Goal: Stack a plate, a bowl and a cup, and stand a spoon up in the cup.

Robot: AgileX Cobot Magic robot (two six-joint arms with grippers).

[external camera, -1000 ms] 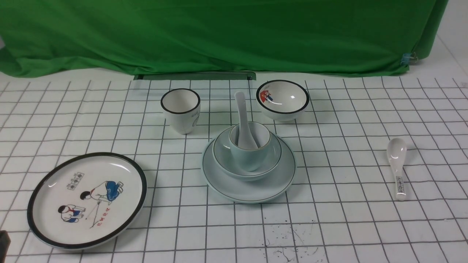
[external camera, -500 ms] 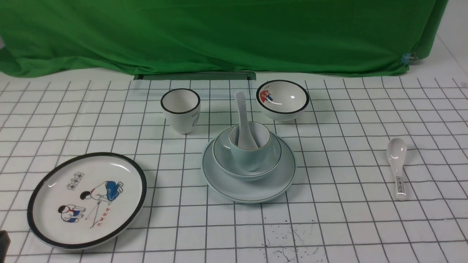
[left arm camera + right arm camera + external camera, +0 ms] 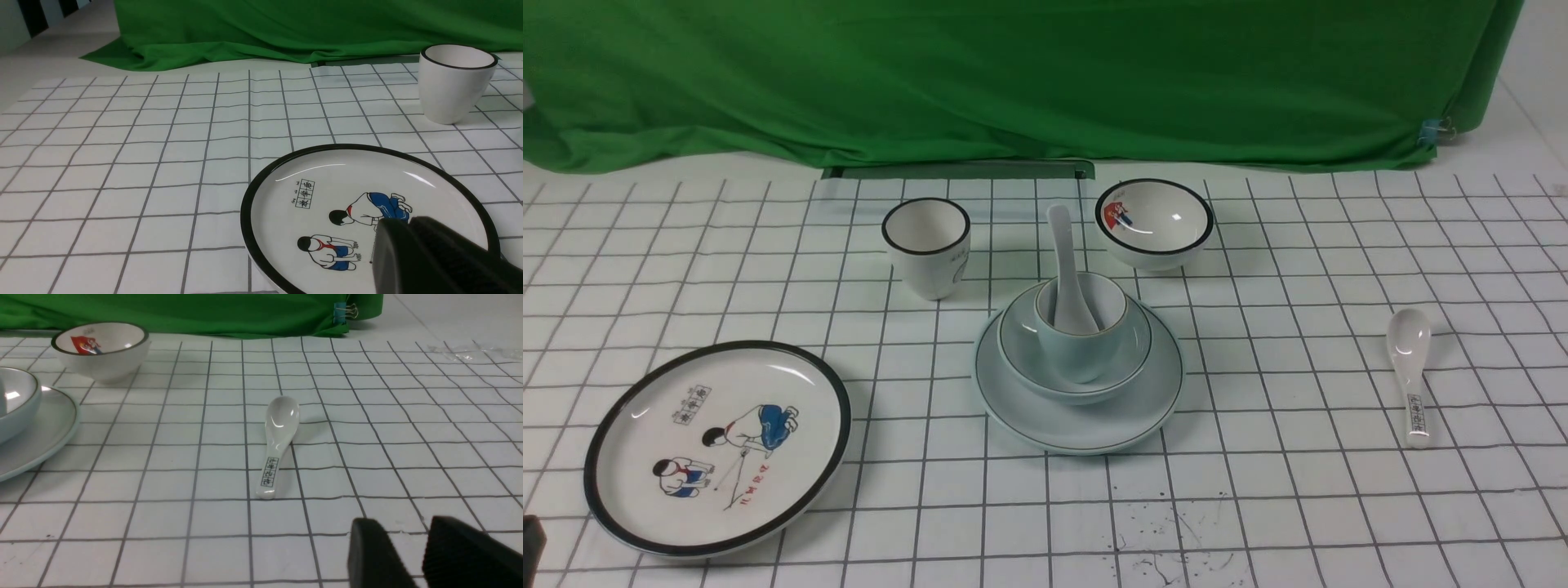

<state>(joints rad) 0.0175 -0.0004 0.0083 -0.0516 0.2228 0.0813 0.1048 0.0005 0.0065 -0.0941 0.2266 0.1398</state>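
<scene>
The pale blue-green plate (image 3: 1152, 404) lies mid-table with the pale blue-green bowl (image 3: 1016, 347) in it. The short cup (image 3: 1086, 353) stands in the bowl. The plain white spoon (image 3: 1062, 245) stands in the cup, handle up and leaning back. The plate (image 3: 45, 433) and bowl (image 3: 16, 402) also show at the edge of the right wrist view. My left gripper (image 3: 404, 222) is shut and empty, in front of the cartoon plate. My right gripper (image 3: 404, 526) is open and empty, well above the cloth, well short of the printed spoon.
A black-rimmed cartoon plate (image 3: 629, 425) lies front left. A taller black-rimmed white cup (image 3: 927, 249) and a black-rimmed cartoon bowl (image 3: 1153, 222) stand behind the stack. A spoon with printed characters (image 3: 1411, 371) lies on the right. Green cloth (image 3: 1013, 82) hangs along the back.
</scene>
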